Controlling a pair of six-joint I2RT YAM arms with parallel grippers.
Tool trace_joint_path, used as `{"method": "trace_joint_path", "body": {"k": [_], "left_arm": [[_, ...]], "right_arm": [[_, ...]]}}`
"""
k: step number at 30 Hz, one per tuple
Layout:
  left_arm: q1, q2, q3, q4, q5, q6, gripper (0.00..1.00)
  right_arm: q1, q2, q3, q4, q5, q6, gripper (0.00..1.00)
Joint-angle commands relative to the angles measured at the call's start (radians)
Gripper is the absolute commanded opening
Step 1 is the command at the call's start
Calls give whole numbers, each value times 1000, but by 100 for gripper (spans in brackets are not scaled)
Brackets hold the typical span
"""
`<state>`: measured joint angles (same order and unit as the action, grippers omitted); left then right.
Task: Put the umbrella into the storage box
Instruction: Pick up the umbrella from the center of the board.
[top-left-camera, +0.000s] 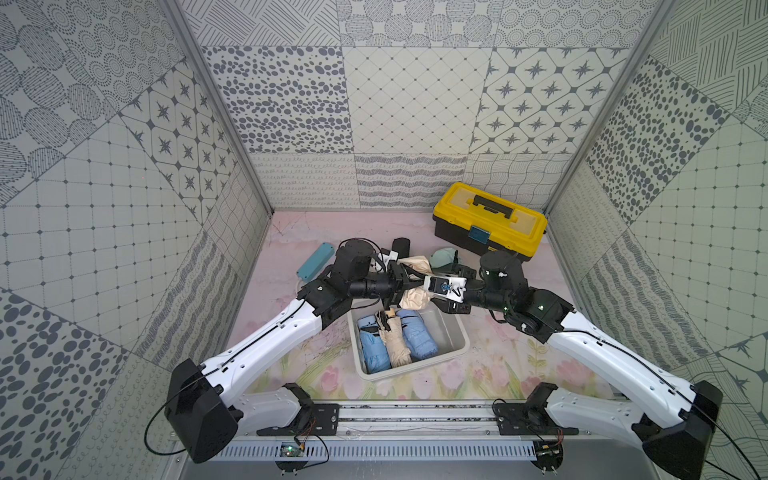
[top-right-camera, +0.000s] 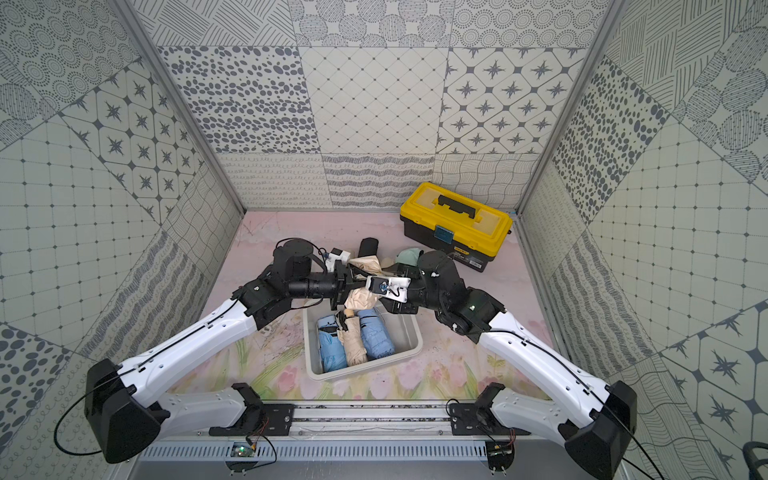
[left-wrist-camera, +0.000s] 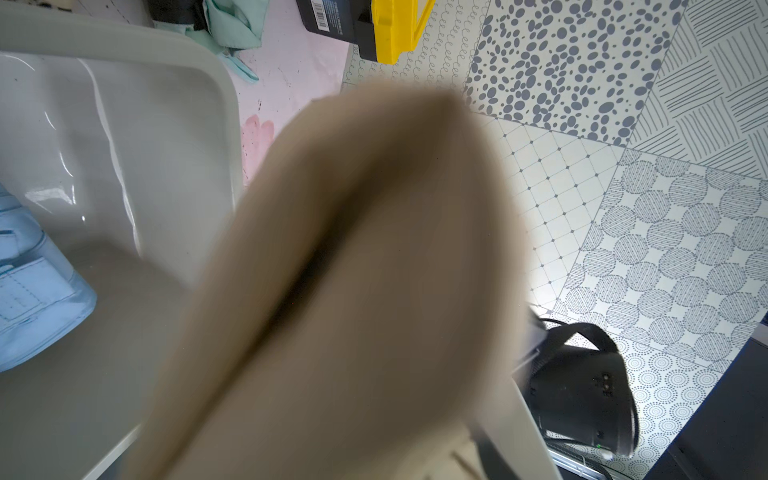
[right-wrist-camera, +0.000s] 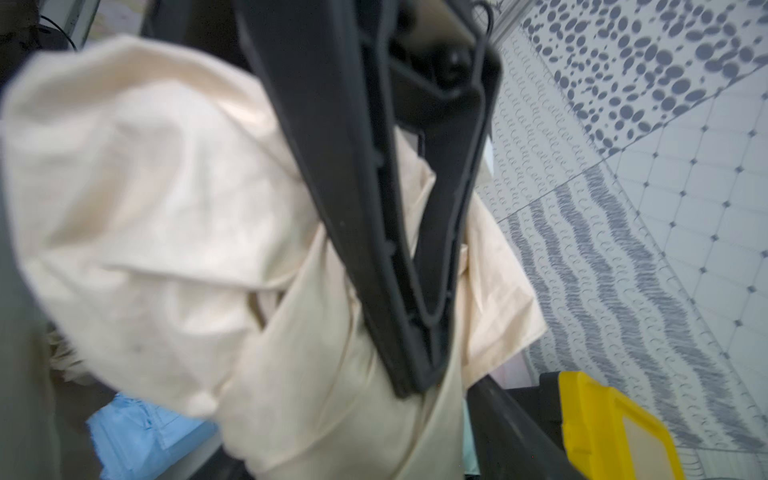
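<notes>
A cream folded umbrella (top-left-camera: 415, 298) (top-right-camera: 360, 298) hangs well above the white storage box (top-left-camera: 457, 350) (top-right-camera: 409, 350). My left gripper (top-left-camera: 412, 286) is shut on it; in the right wrist view one of its black fingers (right-wrist-camera: 353, 187) presses across the cream fabric (right-wrist-camera: 166, 187). My right gripper (top-left-camera: 435, 296) reaches in from the opposite side, jaws spread wide around the umbrella, with one finger (right-wrist-camera: 511, 424) standing off the cloth. The umbrella (left-wrist-camera: 353, 291) fills the left wrist view as a blur. Two blue umbrellas (top-left-camera: 374, 353) (top-left-camera: 419, 336) and a cream one (top-left-camera: 395, 340) lie in the box.
A yellow-lidded black toolbox (top-left-camera: 490, 218) stands at the back right. Behind the grippers lie a mint-green bundle (top-left-camera: 442, 257), a black cylinder (top-left-camera: 401, 245) and a teal case (top-left-camera: 316, 259). A strip along the right side of the box floor (top-left-camera: 442, 332) is bare.
</notes>
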<state>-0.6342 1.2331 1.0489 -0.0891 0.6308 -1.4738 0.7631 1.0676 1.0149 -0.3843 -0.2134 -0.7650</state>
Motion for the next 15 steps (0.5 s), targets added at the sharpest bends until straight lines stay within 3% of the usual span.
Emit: {"method": "trace_joint_path", "body": {"k": [1, 3, 6, 10, 15], "left_arm": [[-1, -3, -16, 215, -18, -3, 37], [-1, -8, -44, 295, -64, 12, 36], [0, -5, -105, 449, -150, 39, 34], [-1, 37, -172, 677, -219, 77, 30], [-2, 106, -193, 870, -218, 131, 28]], "right_arm": [[10, -78, -35, 117, 39, 86, 83], [10, -131, -68, 118, 85, 182, 86], [9, -227, -119, 125, 168, 450, 87], [10, -310, -151, 72, 311, 1040, 82], [10, -318, -194, 42, 315, 1632, 81]]}}
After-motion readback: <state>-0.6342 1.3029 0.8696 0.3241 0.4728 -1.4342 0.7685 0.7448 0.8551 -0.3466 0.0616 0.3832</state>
